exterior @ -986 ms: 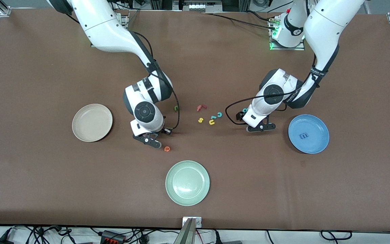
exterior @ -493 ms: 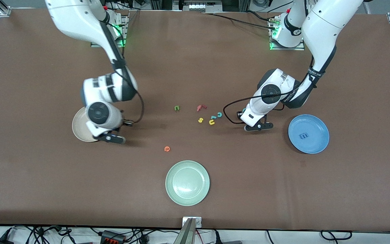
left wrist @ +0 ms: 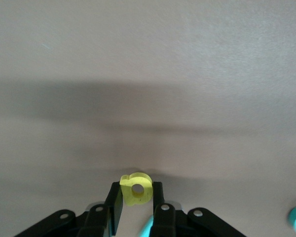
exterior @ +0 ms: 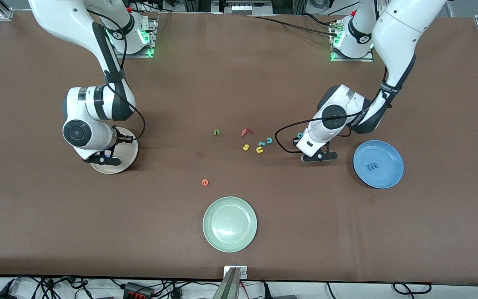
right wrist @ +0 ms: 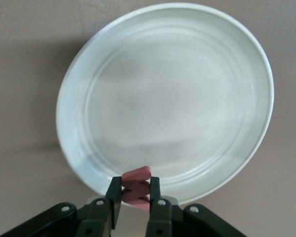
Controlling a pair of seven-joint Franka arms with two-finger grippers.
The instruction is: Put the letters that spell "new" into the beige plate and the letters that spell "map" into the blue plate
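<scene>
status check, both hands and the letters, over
Right hand shut on pink w, over beige plate rim. Left hand shut on yellow p, at the table. Blue m in blue plate. Nothing in the way.

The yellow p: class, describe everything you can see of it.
The yellow p is a small, thick foam-like letter with a round hole through its bowl. It is pinched between the shut jaws of the left gripper, low over the brown table, between the loose letters and the blue plate.
</scene>
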